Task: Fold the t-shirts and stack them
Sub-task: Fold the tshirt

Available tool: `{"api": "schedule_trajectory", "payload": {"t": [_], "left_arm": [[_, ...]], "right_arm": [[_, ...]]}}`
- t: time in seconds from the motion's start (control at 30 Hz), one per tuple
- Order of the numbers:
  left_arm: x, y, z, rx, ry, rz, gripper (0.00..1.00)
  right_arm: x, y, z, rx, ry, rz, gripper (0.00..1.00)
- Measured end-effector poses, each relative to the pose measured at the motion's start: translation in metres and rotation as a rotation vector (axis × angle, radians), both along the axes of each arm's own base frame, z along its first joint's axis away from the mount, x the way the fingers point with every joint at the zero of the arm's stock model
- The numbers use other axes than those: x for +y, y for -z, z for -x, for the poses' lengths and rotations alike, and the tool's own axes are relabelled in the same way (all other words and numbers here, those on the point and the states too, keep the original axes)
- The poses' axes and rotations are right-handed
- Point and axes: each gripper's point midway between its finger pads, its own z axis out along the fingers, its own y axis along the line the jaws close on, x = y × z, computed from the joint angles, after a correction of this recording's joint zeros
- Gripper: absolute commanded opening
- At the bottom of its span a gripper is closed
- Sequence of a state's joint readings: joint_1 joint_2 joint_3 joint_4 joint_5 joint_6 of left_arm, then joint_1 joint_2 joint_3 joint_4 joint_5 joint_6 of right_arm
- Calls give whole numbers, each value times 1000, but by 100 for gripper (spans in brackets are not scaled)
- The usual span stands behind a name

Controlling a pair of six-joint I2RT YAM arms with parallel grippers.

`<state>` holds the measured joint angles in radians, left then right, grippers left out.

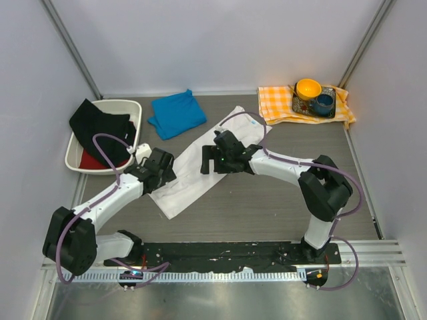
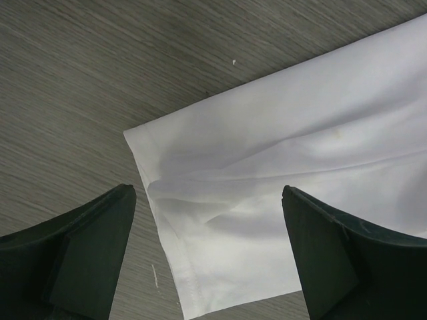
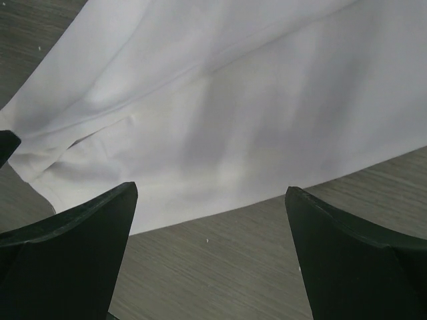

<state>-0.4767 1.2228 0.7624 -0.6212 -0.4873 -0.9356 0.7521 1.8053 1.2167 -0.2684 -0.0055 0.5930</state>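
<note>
Between the wide-spread jaws of left gripper (image 2: pixel 208 193), holding nothing: hemmed corner of white t-shirt (image 1: pixel 185 188), layers loose and rumpled. Same at right gripper (image 3: pixel 210 193), parted wide over the long edge, empty. Risk of pinching only the top layer, or dragging cloth askew on the counter (image 1: pixel 267 207), given uneven layers. Lying as a long diagonal strip across mid-counter, wrinkled, soft, likely to slump if lifted by one corner. Toward far-left corner, blue t-shirt (image 1: pixel 177 113), folded square, well apart
</note>
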Motion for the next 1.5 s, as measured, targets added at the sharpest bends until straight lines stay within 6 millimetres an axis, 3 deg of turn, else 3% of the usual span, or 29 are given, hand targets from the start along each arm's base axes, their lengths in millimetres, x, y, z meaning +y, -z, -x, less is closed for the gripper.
{"api": "schedule_trajectory", "payload": {"t": [0.13,0.3,0.5,0.77,0.97,1.27,1.5], "left_arm": [[0,17,6,38,5,-5,95],[-2,43,21,90,23,9,94],[-12,58,28,94,43,57,91],[-29,56,32,32,85,91,89],[-54,54,47,-4,132,124,89],[-124,55,78,-29,280,138,89],[-228,54,92,-53,463,98,88]], "right_arm": [[-10,-16,13,-31,3,-13,100],[-31,-57,16,-121,47,-43,100],[-57,-100,24,-225,87,-63,100],[-85,-105,36,-248,124,-5,100],[-99,-106,44,-249,141,19,100],[-112,-123,51,-287,167,8,99],[-132,-129,62,-307,196,26,100]]}}
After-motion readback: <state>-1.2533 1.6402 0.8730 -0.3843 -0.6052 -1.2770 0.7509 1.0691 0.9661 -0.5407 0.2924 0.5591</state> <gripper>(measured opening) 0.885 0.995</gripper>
